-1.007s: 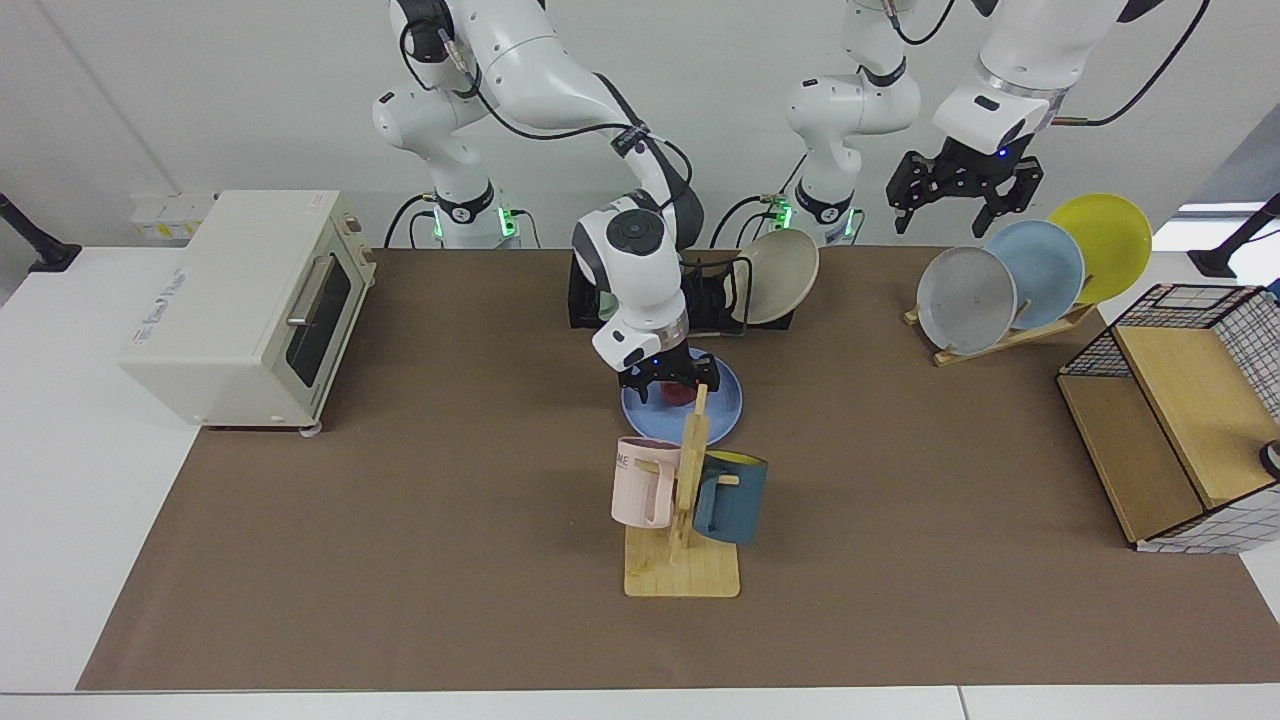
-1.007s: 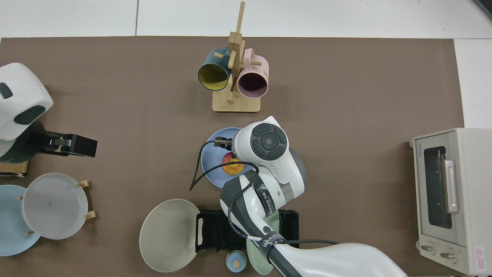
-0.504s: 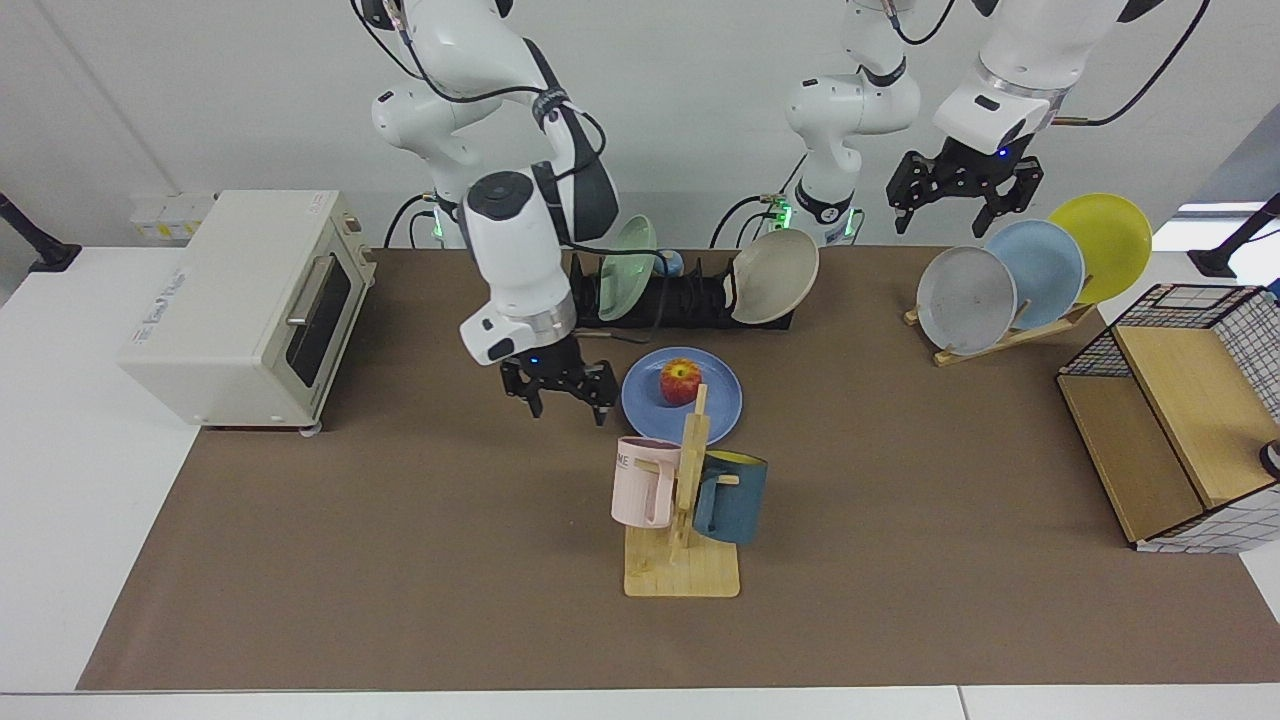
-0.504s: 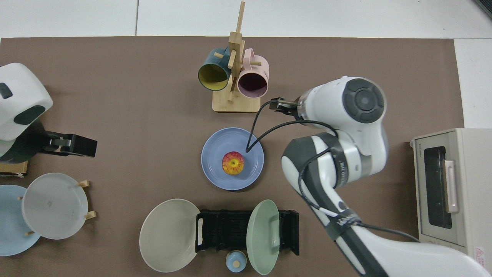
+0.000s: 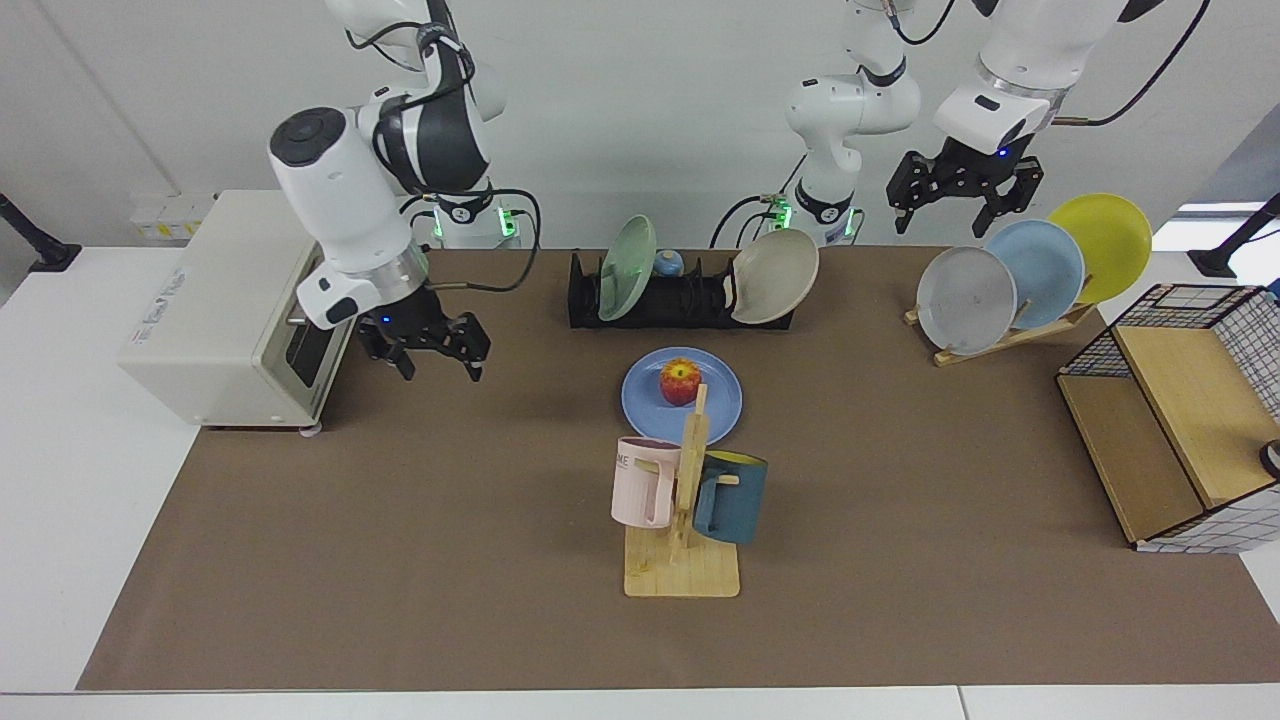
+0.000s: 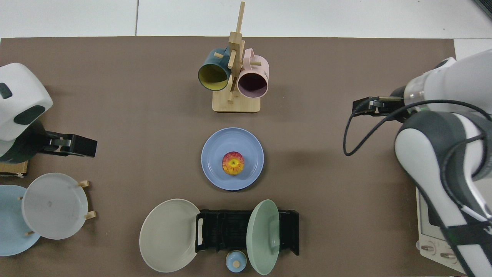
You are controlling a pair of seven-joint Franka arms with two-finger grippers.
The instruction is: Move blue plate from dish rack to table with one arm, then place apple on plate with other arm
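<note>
Red apple (image 5: pixel 680 381) resting on blue plate (image 5: pixel 720 400) on the counter (image 5: pixel 400 520), just in front of the dish rack (image 5: pixel 690 300), right gripper (image 5: pixel 428 348) well apart beside the toaster oven (image 5: pixel 230 300), jaws released and empty, left gripper (image 5: pixel 962 192) waiting above the wooden plate stand (image 5: pixel 1010 335), jaws spread.

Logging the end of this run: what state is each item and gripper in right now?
blue plate: flat on the mat, out of the rack.
apple: upright on the blue plate.
dish rack: holds a green plate and a beige plate.
right gripper: open, empty, beside the toaster oven.
left gripper: open, empty, above the wooden plate stand.
</note>
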